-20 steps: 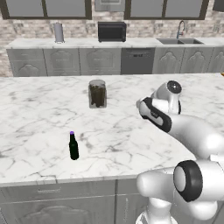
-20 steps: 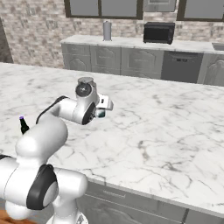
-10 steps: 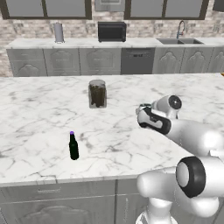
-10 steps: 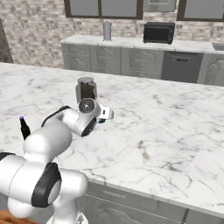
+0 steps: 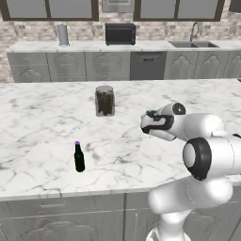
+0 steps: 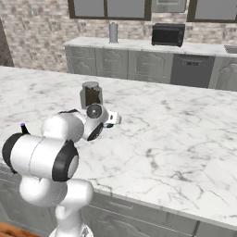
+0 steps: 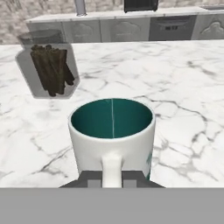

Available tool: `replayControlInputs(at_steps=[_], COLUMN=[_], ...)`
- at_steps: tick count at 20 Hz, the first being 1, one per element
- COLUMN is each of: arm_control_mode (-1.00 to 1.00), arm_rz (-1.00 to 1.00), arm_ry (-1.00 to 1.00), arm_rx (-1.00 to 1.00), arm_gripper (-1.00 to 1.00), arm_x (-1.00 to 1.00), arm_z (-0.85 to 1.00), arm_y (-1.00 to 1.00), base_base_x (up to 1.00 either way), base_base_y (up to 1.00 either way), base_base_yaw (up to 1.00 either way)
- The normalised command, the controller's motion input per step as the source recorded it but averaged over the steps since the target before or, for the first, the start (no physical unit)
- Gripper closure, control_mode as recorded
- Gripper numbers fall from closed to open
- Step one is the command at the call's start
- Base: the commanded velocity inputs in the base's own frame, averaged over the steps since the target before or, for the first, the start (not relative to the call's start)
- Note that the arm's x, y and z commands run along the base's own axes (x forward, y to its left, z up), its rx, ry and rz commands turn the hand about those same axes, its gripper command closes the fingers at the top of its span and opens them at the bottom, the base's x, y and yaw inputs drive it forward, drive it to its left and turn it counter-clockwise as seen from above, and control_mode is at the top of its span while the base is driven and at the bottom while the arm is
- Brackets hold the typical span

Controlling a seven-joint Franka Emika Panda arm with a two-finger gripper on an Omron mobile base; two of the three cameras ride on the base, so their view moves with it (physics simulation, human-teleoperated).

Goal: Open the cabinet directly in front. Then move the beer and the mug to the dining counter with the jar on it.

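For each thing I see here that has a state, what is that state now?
mug: upright, empty, held in the gripper over the dining counter.
beer: upright on the counter, capped.
jar: upright, lid on, dark sticks inside.
gripper: shut on the mug.

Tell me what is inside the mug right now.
Nothing shows inside the mug: the hand view looks into its teal-green interior, and the walls are bare. The lowest part of the bottom is hidden behind the near rim, so I cannot vouch for that.
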Motion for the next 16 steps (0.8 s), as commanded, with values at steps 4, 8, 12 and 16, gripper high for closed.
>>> replayControlInputs(at_steps=[4, 8, 12, 16], arm_control_mode=[-1.0, -1.0, -1.0, -1.0], arm_rz=[0.0, 0.0, 0.0, 0.0], arm_ry=[0.0, 0.0, 0.0, 0.0], arm_rx=[0.0, 0.0, 0.0, 0.0], arm_gripper=[1.0, 1.0, 1.0, 1.0], arm_x=[0.54, 0.49, 0.33, 0.19], arm_z=[-0.24, -0.31, -0.36, -0.39], arm_y=[0.0, 0.0, 0.0, 0.0], base_base_x=[0.0, 0.0, 0.0, 0.0], base_base_y=[0.0, 0.0, 0.0, 0.0], base_base_yaw=[0.0, 0.0, 0.0, 0.0])
